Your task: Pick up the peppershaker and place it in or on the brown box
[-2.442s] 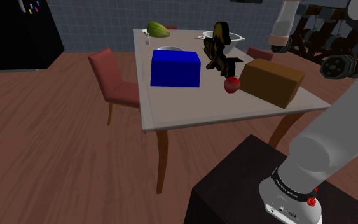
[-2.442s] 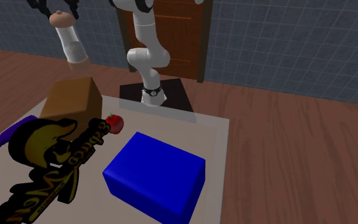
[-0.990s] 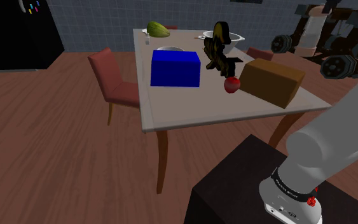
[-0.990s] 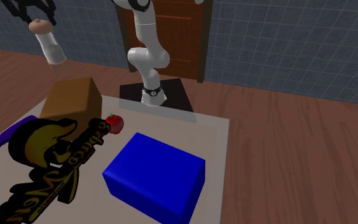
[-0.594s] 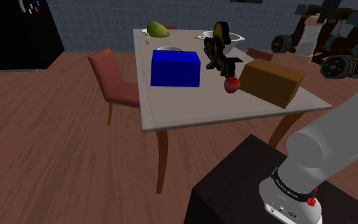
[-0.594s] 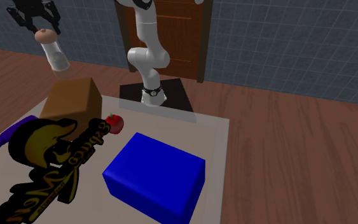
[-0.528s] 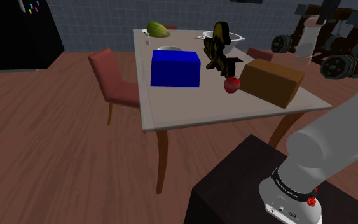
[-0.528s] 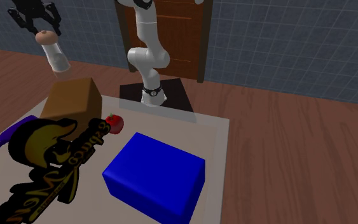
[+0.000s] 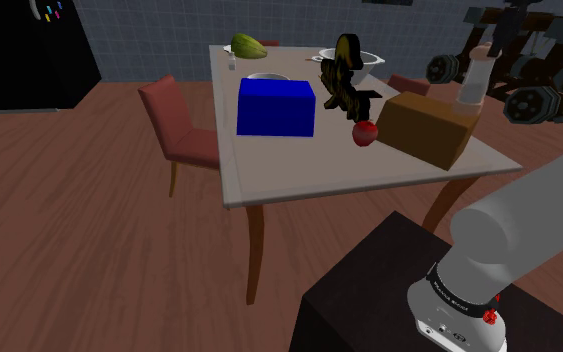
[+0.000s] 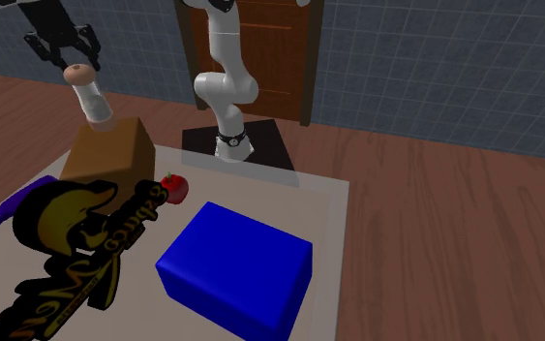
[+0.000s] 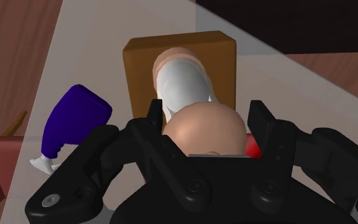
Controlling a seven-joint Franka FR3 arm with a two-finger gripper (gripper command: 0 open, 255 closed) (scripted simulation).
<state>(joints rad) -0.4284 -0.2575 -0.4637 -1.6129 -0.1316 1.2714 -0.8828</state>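
Note:
The pepper shaker (image 9: 472,82) is a pale cylinder with a tan rounded cap, and it leans a little. Its base touches the top of the brown box (image 9: 424,130), at the box's end nearest the stand. My gripper (image 9: 483,48) is above it, shut on the cap. The second exterior view has the shaker (image 10: 92,99) standing on the box (image 10: 115,160) under the gripper (image 10: 75,60). In the wrist view the cap sits between the black fingers of the gripper (image 11: 204,118), and the shaker's body (image 11: 184,79) reaches down to the box (image 11: 139,70).
A blue box (image 9: 276,108) stands mid-table, with a red apple (image 9: 365,132) and a black-and-yellow object (image 9: 341,80) between it and the brown box. A purple object (image 11: 75,121) lies beside the brown box. A red chair (image 9: 179,125) stands at the table's side.
The gripper has carried the pepper shaker downward and towards the brown box. The shaker hung in the air before; its base now rests on the box's top.

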